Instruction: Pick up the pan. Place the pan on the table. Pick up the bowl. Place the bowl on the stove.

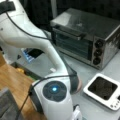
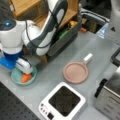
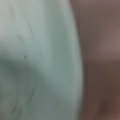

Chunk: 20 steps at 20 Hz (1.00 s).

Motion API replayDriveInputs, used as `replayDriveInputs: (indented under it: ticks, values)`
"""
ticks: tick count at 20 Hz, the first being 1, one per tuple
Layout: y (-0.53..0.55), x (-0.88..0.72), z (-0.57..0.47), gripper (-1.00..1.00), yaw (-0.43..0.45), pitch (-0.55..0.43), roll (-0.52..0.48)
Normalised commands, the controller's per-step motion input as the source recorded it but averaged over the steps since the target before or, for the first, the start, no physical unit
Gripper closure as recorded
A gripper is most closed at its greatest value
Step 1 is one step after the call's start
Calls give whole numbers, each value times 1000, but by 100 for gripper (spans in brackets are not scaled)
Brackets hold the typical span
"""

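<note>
The pan sits flat on the grey bench, its white handle pointing toward a front view's upper right, just above the stove and apart from it. The stove's black glass top is bare in both front views, with its buttons at the edge nearest a front view's bottom left. The bowl rests on the bench at a front view's left edge, well apart from the stove, with something orange lying inside it. The gripper is down right over the bowl, its white body reaching to the rim and covering part of it; how wide the jaws stand, and whether they have hold of the bowl, I cannot tell. The wrist view is filled close up by the bowl's pale teal surface on the left and a brownish blur on the right. In a front view the arm blocks most of the near bench, with a sliver of the pan's pinkish rim showing beside it. A steel toaster oven stands at the back, and a wooden shelf unit stands behind the arm.
</note>
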Motion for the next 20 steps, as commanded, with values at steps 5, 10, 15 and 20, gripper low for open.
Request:
replayDriveInputs:
  ticks: [5,10,15,20]
  values:
    - [-52,61,5,100,28,-5,88]
    - [-59,61,1,100,18,-5,95]
    - [-44,71,7,100,17,-5,102]
    - [-10,56,34,100,9,3,105]
